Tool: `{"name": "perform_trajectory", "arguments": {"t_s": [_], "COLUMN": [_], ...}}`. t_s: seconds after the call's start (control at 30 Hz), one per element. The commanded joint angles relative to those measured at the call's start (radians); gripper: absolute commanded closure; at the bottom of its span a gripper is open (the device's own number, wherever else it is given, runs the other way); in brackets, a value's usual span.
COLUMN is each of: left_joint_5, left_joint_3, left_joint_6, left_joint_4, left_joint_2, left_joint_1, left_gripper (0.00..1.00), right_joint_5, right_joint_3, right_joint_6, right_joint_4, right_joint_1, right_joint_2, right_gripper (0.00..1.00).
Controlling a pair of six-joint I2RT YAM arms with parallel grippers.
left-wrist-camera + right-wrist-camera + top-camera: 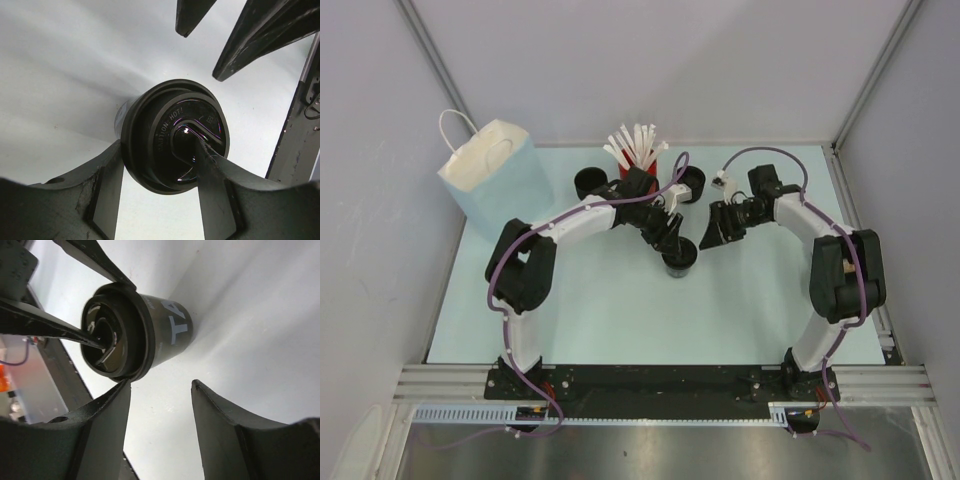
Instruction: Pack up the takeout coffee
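Observation:
The takeout coffee (680,262) is a small black lidded cup standing on the table mid-centre. My left gripper (672,242) comes down onto it from above. In the left wrist view the gripper (157,146) pinches the lid (175,135): one finger sits outside the rim, the other in the lid's recess. In the right wrist view the cup (165,330) shows white lettering. My right gripper (712,240) hovers just right of the cup; its jaws (161,385) are open and empty, the left finger close to the lid rim.
A pale blue paper bag (490,170) stands at the back left. A red cup of white sticks (638,150) stands at the back centre, with one black cup (588,183) to its left and another (692,183) to its right. Grey walls enclose the table.

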Motion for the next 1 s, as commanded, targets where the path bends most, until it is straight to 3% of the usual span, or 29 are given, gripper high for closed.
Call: {"name": "perform_trajectory", "arguments": {"t_s": [0.0, 0.3, 0.8, 0.97], "left_joint_5": [-0.341, -0.324, -0.300, -0.297], "left_joint_3": [-0.075, -0.066, -0.073, -0.073], "left_joint_6": [0.147, 0.138, 0.135, 0.133], "left_joint_4": [-0.106, -0.105, -0.089, -0.088], "left_joint_2": [0.125, 0.120, 0.108, 0.108], "left_joint_1": [0.012, 0.012, 0.012, 0.012], "left_gripper": [0.57, 0.57, 0.57, 0.57], "right_joint_5": [-0.117, -0.106, -0.128, -0.099], "right_joint_3": [0.038, 0.038, 0.036, 0.038], "right_joint_6": [0.064, 0.159, 0.253, 0.252], "right_joint_4": [0.015, 0.102, 0.188, 0.179], "right_joint_1": [0.011, 0.097, 0.083, 0.091], "right_joint_2": [0.011, 0.047, 0.092, 0.109], "right_gripper": [0.42, 0.40, 0.42, 0.46]}}
